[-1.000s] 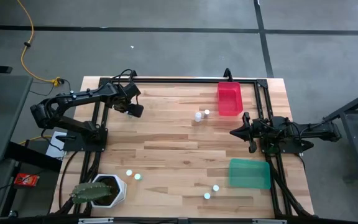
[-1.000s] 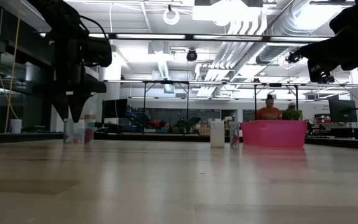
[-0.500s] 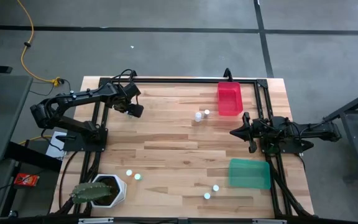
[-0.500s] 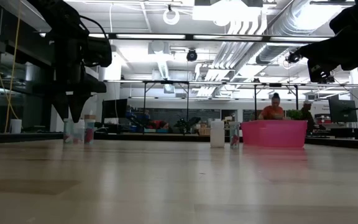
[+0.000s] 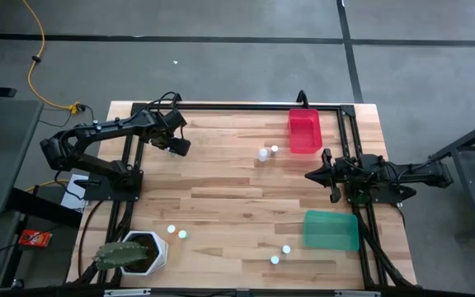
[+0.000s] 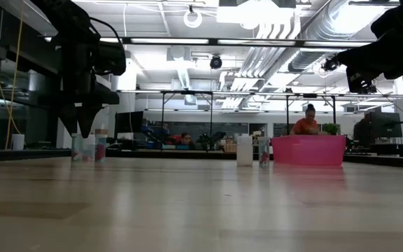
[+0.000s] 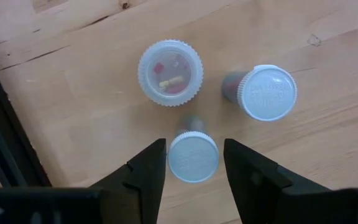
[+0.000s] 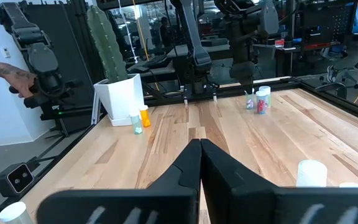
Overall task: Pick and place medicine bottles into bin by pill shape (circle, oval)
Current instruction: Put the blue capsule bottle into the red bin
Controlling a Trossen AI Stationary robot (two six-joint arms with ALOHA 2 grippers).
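My left gripper (image 5: 180,147) (image 7: 194,144) is open at the table's far left, pointing down over three small medicine bottles standing upright on their bases. Its fingers stand on either side of the white cap of one bottle (image 7: 193,158), with a thin gap on each side. A clear-capped bottle (image 7: 170,73) and a white-capped bottle (image 7: 266,92) stand just beyond it. My right gripper (image 5: 310,175) (image 8: 199,149) is shut and empty above the table's right side.
A red bin (image 5: 304,130) stands at the far right with two bottles (image 5: 269,152) beside it. A green bin (image 5: 331,230) is at the near right with two bottles (image 5: 280,254) next to it. Two bottles (image 5: 176,232) stand by the white cactus pot (image 5: 148,252).
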